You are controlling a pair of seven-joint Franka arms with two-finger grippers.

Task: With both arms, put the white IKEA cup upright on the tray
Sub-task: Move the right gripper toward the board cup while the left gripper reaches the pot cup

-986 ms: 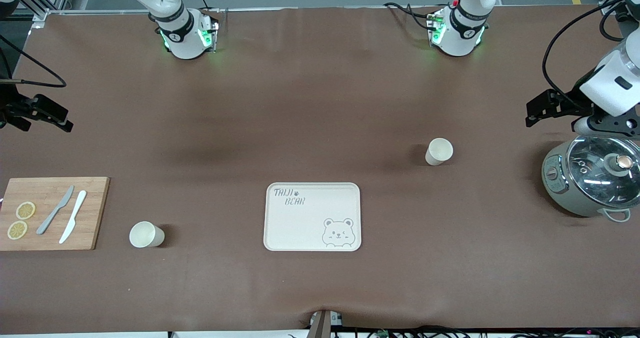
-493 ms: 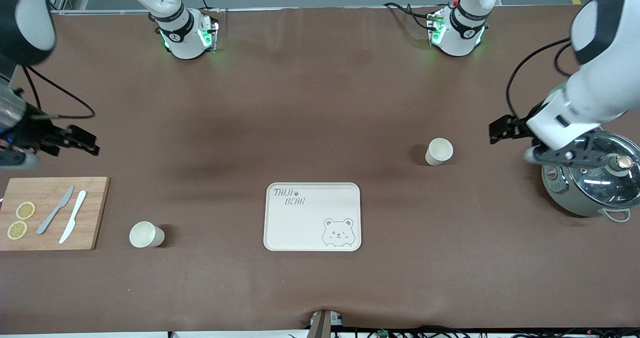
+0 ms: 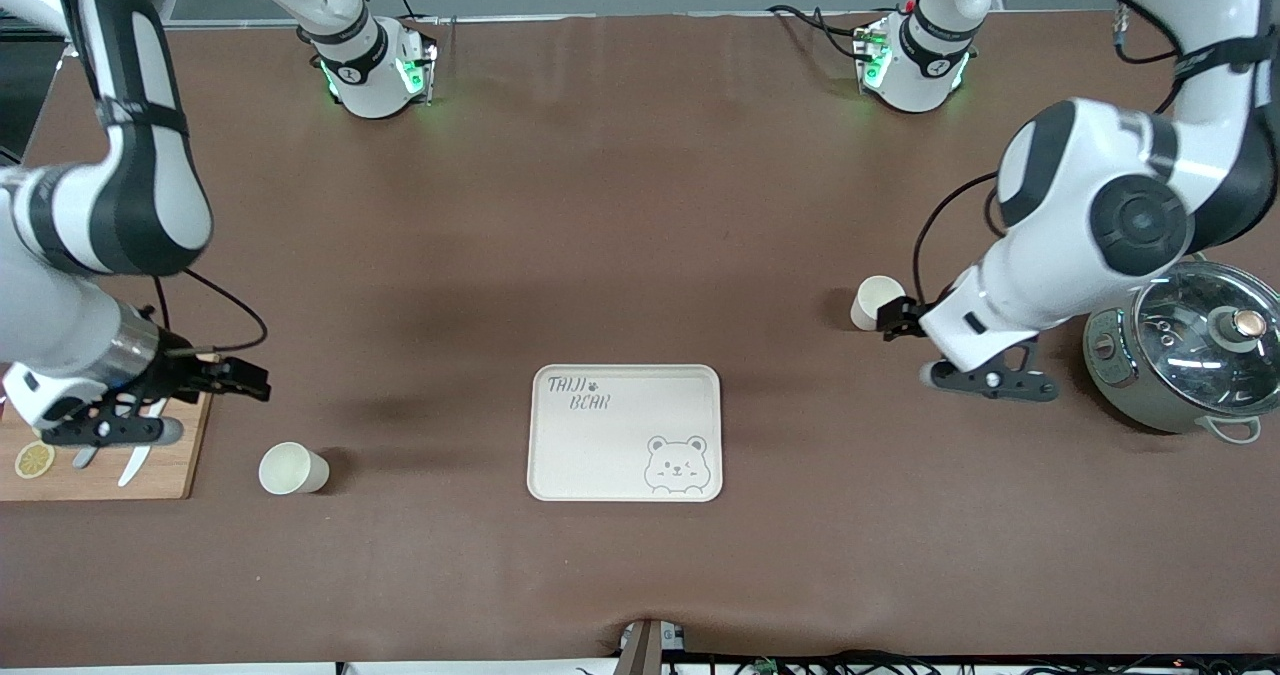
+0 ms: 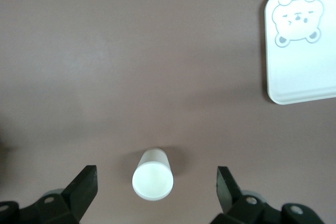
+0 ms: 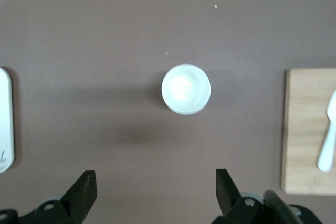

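Two white cups stand upright on the brown table. One cup point(image 3: 867, 304) is toward the left arm's end, farther from the front camera than the cream tray point(image 3: 600, 455). My left gripper point(image 3: 897, 318) is open high above it; in the left wrist view this cup point(image 4: 153, 180) lies between the spread fingers of the gripper point(image 4: 156, 188), with the tray point(image 4: 310, 72) off to one side. The other cup point(image 3: 291, 468) stands toward the right arm's end. My right gripper point(image 3: 245, 383) is open and empty over the table beside it; its wrist view shows the cup point(image 5: 186, 88) ahead of the gripper point(image 5: 155, 195).
A wooden cutting board point(image 3: 150, 480) with a lemon slice point(image 3: 33, 459) and knives lies at the right arm's end, partly under that arm. A cooking pot with a glass lid point(image 3: 1190, 355) stands at the left arm's end, close to the left arm.
Both arms have swung in from the table's ends. The left gripper moved from over the pot to high above its cup. The right gripper moved down past the cutting board toward the other cup.
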